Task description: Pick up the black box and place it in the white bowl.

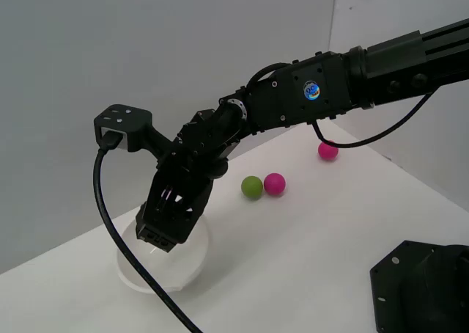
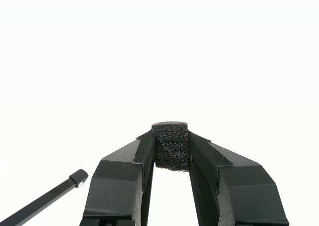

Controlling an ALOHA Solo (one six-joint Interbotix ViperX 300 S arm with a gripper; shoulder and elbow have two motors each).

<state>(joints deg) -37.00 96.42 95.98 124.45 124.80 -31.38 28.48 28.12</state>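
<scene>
**Claw holds the black box over the white bowl**

In the wrist view the claw (image 2: 170, 154) is pinching the black box (image 2: 170, 147) between its two fingertips (image 2: 145, 151), one pad pressed against each side of the cube. The box has a rough, foam-like texture and sits right at the fingertip ends, with a gap open between the fingers behind it. Everything beyond the box in that view is washed-out white, so no rim or wall can be made out there.

In the exterior view the arm reaches down from that view's right, and the claw (image 1: 163, 234) points downward directly above the white bowl (image 1: 187, 268), which stands on the white surface (image 1: 308, 267) toward that view's left. The fingertips hang near the bowl's opening; whether they dip below the rim cannot be told. The box itself is not visible from this side.

A green ball (image 1: 252, 187) and a pink ball (image 1: 275, 183) lie touching each other, apart from the bowl. A second pink ball (image 1: 327, 151) lies farther back. A black cable (image 1: 110, 216) loops past the bowl
</scene>
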